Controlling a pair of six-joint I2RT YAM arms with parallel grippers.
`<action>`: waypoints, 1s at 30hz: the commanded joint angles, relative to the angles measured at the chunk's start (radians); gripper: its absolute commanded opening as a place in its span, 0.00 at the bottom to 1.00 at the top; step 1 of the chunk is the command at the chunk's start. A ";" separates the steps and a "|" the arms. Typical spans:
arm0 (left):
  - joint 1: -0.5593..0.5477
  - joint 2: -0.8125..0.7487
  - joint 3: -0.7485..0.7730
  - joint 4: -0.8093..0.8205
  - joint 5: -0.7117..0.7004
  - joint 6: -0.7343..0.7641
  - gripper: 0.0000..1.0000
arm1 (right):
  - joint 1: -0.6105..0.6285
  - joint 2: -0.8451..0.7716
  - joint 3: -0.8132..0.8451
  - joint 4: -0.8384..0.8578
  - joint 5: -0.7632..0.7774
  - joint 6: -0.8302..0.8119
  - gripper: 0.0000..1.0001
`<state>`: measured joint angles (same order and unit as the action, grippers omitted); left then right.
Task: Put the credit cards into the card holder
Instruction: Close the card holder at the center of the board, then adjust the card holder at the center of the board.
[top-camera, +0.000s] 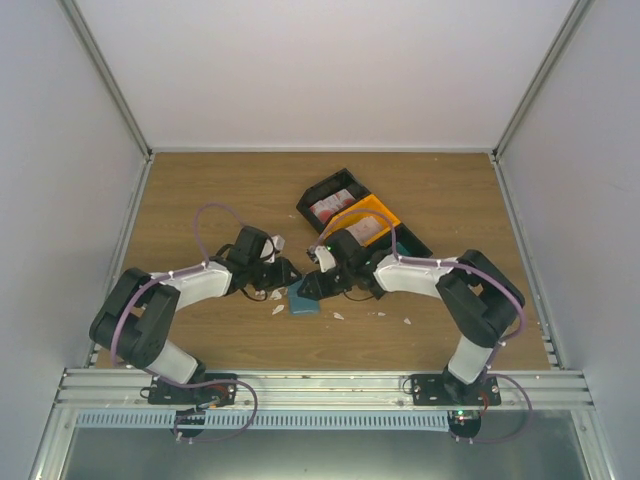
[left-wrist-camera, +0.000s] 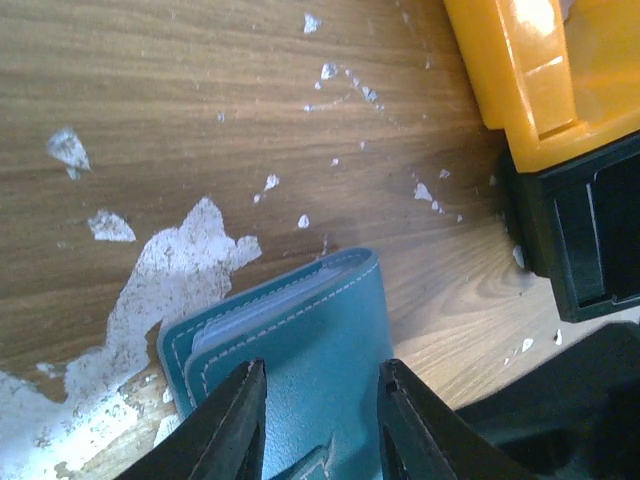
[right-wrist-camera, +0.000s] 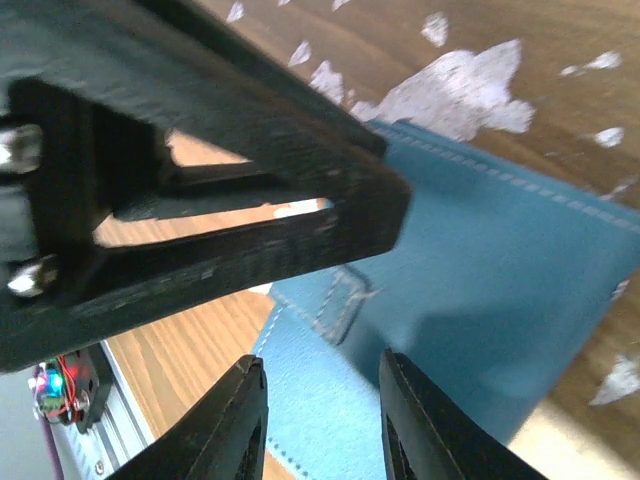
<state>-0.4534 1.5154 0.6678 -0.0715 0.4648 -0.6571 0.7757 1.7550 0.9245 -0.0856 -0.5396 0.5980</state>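
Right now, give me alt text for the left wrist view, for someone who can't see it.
A blue card holder lies on a wooden table flecked with white patches, two black fingers standing apart over its near end. An orange-and-black tray fills the right edge.

I work on a brown wood-grain table (top-camera: 200, 200), its top scuffed with white patches (left-wrist-camera: 190, 260). Plain white walls (top-camera: 320, 60) box it in on three sides; an aluminium rail (top-camera: 320, 385) borders its near edge.

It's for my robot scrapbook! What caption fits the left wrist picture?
Left claw open over the blue card holder on a scuffed wooden table, orange-and-black tray beside it.
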 joint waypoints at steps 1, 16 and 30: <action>0.002 0.012 -0.039 0.057 0.026 0.018 0.33 | 0.063 -0.053 0.008 -0.041 0.080 -0.034 0.33; 0.004 0.038 -0.058 0.049 0.025 0.016 0.29 | 0.109 0.019 0.001 0.002 0.057 -0.008 0.34; 0.004 -0.052 -0.137 0.000 0.018 0.028 0.30 | 0.064 -0.023 -0.030 -0.244 0.358 -0.042 0.35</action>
<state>-0.4526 1.4799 0.5766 -0.0345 0.4980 -0.6533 0.8642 1.7210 0.9070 -0.1608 -0.3466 0.5842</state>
